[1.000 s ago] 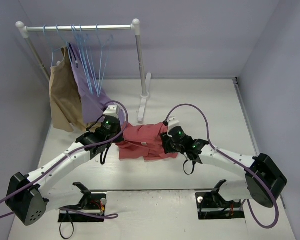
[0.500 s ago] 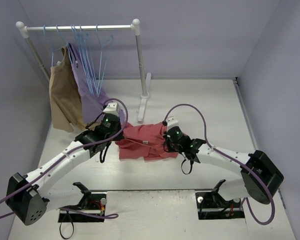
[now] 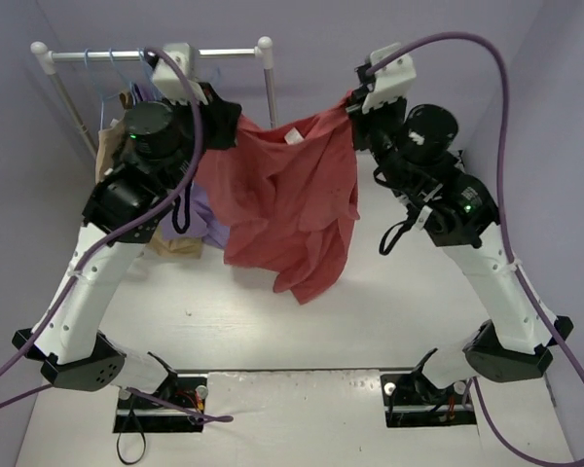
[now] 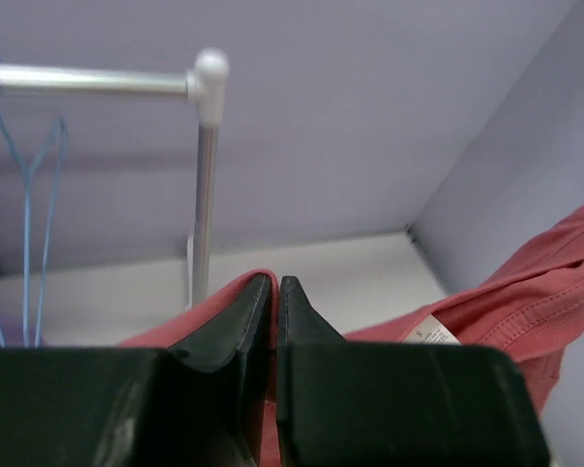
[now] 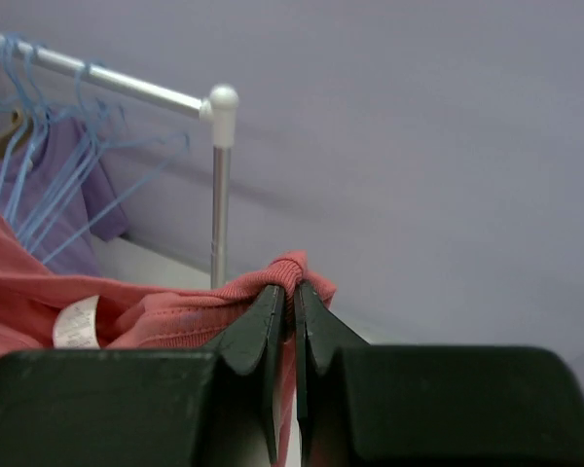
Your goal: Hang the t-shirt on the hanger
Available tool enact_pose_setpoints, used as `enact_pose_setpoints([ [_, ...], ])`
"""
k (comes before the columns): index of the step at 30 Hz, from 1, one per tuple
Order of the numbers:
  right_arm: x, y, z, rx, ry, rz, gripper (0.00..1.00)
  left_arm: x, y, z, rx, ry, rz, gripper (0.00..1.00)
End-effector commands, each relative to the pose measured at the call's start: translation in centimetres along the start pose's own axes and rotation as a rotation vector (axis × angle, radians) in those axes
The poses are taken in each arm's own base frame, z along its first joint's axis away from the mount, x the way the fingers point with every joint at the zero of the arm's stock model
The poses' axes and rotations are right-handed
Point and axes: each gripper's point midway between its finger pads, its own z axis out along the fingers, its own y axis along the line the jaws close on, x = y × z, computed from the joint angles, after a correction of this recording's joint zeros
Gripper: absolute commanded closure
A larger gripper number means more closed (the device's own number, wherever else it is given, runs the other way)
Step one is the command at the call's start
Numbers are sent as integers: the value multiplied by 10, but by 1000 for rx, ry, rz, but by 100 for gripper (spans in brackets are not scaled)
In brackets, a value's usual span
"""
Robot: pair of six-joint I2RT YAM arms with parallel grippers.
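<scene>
Left gripper [image 3: 230,121] and right gripper [image 3: 354,109], each clamped tight on 1 upper edge of the t-shirt [image 3: 294,195], hold it spread in the air above the table [image 3: 273,336] (collar label [image 5: 75,323] showing). Light-blue hangers [image 5: 41,185] hang on the rail [image 5: 127,86] behind.

We note t-shirt [image 3: 292,195]: soft matt salmon-red cloth, fine ribbed texture along edge in wrist views, folds limp. White label [image 5: 76,323] on it, matt; paper or cloth, we cannot tell. Left claw [image 4: 275,292] and right claw [image 5: 292,297]: smooth black plastic, dull sheen. Rail [image 4: 88,80]: brushed metal, satin. Knob [image 4: 210,70]: white plastic, slight gloss. Hangers [image 5: 39,165]: thin light-blue, smooth; material unclear to us. Table [image 3: 399,292]: matt off-white. Arms [image 3: 88,282]: white shells, semi-gloss.
</scene>
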Motion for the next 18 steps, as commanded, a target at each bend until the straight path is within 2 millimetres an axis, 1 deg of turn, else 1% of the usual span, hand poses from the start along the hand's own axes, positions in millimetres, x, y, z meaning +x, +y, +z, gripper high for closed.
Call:
enact_pose_setpoints([
  [1, -5, 14, 1, -91, -8, -94, 100, -60, -18, -33, 100, -140, 0, 100],
  [2, 1, 19, 0, -113, 3, -88, 100, -60, -19, -37, 113, -137, -16, 100],
  [3, 13, 28, -2, -147, 25, -80, 100, -53, -19, -42, 122, -121, -35, 100],
  [5, 41, 43, -8, -206, 79, -56, 100, -36, -18, -50, 133, -81, -78, 100],
  [6, 57, 52, -11, -243, 111, -40, 100, -26, -17, -58, 140, -60, -116, 100],
  [7, 68, 57, -18, -270, 132, -22, 100, 3, -13, -56, 132, 5, -130, 100],
  [8, 85, 64, -24, -292, 167, -4, 100, 32, -10, -55, 121, 66, -144, 100],
  [9, 109, 72, -29, -313, 219, 14, 100, 56, -7, -57, 111, 113, -163, 100],
  [10, 147, 82, -35, -326, 305, 37, 100, 75, -3, -58, 99, 147, -179, 100],
  [11, 163, 86, -40, -332, 341, 51, 100, 95, 1, -60, 81, 184, -208, 100],
  [12, 176, 88, -45, -330, 365, 69, 100, 111, 6, -66, 71, 207, -220, 100],
  [13, 215, 95, -53, -326, 453, 88, 100, 156, 20, -64, 11, 288, -235, 100],
  [14, 211, 95, -53, -325, 437, 96, 100, 179, 27, -66, -9, 328, -225, 100],
  [16, 282, 109, -74, -312, 579, 157, 100, 235, 55, -71, -136, 388, -257, 100],
  [17, 288, 110, -75, -297, 571, 180, 100, 242, 60, -70, -151, 373, -269, 100],
  [18, 300, 111, -78, -284, 583, 198, 100, 268, 73, -73, -196, 398, -259, 100],
])
